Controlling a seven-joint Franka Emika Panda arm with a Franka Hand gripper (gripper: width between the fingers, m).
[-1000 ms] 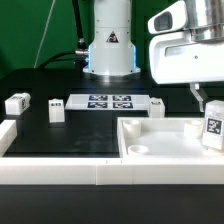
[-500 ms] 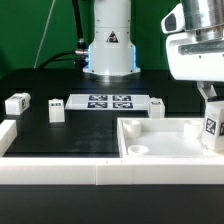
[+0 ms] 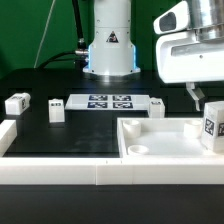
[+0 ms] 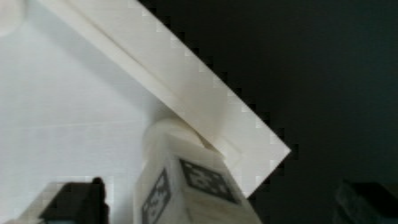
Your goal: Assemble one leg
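Note:
A leg (image 3: 213,128), a small white block with tag marks, stands upright in the near right corner of the large white tray-like piece (image 3: 160,150) at the exterior view's right. My gripper (image 3: 204,98) hangs just above and slightly left of it. In the wrist view the same leg (image 4: 187,180) rises between my two dark fingers (image 4: 75,202), with a gap on each side, so the jaws are open and hold nothing. The tray's rim (image 4: 196,85) runs diagonally past the leg.
Three more legs lie on the black table: two at the left (image 3: 17,102) (image 3: 56,110) and one (image 3: 157,106) beside the marker board (image 3: 108,101). A white rail (image 3: 50,172) runs along the front. The robot base (image 3: 110,50) stands behind.
My gripper swung right, close over the leg, half a second ago, and has now drawn back to the left. The leg has turned in its place.

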